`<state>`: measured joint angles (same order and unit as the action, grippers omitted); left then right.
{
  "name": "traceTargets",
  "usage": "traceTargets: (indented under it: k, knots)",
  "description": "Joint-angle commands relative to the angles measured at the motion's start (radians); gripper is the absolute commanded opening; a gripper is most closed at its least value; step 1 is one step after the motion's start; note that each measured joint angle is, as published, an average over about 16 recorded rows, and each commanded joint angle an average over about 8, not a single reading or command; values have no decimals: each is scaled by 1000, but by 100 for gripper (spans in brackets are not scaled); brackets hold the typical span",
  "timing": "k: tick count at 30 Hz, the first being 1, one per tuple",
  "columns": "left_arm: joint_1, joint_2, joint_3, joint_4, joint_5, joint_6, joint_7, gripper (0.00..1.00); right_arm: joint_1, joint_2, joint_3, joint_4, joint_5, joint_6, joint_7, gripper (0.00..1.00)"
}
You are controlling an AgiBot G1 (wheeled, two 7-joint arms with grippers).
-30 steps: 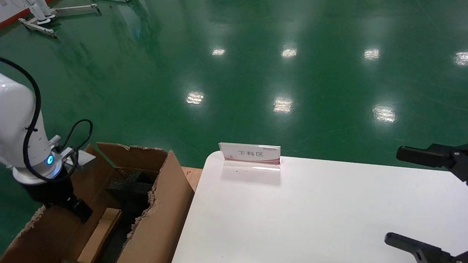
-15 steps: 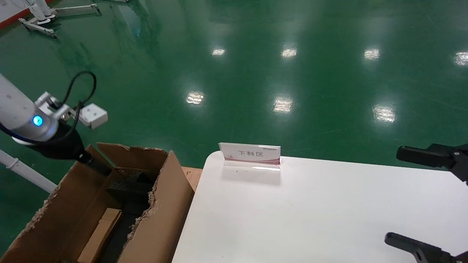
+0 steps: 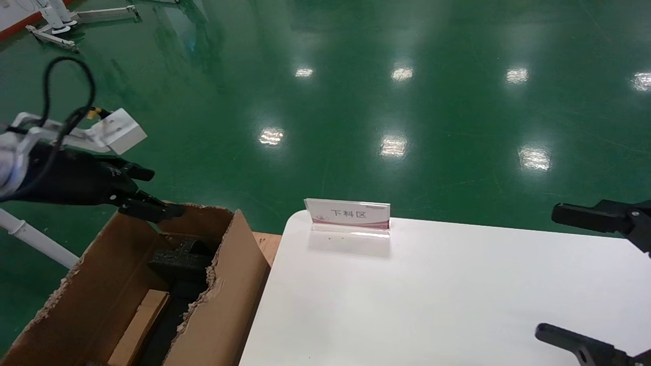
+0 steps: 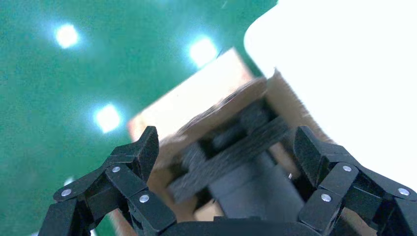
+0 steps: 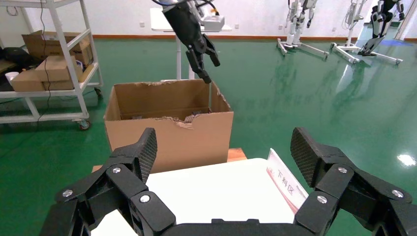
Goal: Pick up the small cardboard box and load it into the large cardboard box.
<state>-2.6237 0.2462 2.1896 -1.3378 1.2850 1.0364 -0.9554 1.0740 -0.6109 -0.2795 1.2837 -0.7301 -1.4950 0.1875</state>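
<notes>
Head view shows the small cardboard box [image 3: 138, 325] already lying down inside the large cardboard box [image 3: 231, 300], leaning along the left inner wall next to the black foam blocks [image 3: 180, 262]. The left tool [image 3: 147, 195] hangs above the carton's far rim with its fingers spread wide and nothing between them. Judging from that, the loading looks done; what is left seems only to be bringing the left arm clear of the carton.

The right tool [image 3: 574, 277] sits at the right edge of the white surface [image 3: 432, 305], fingers wide apart and empty, apparently idle. A small sign [image 3: 348, 215] stands on the surface's far edge.

Left wrist view looks straight down between the open fingers [image 4: 133, 162] into the carton and shows the foam crosspiece [image 4: 231, 152] from above, but I cannot make out the flat box there. Right wrist view gives what neither of the others does: the carton's outer wall [image 5: 169, 130] from the side, with its torn top edge, the left tool [image 5: 205, 61] poised above its rim, and a shelf cart [image 5: 49, 69] with other boxes behind. The carton's inside is hidden from that angle.
</notes>
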Motion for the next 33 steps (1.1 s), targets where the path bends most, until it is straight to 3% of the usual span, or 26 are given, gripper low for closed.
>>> traceTargets:
  k: [1,5,13,33]
  knots:
    - [-16,-61,-33,-28,-39,6,80,100,0,0,0,0,0,0,0,100]
    - [-18,-95,-58,-41,-66,12,135,100,0,0,0,0,0,0,0,100]
    - [32,-54,-110,-31,-51,18,121,100,0,0,0,0,0,0,0,100]
    - [264,23,-381,-15,-114,82,204,100,0,0,0,0,0,0,0,100]
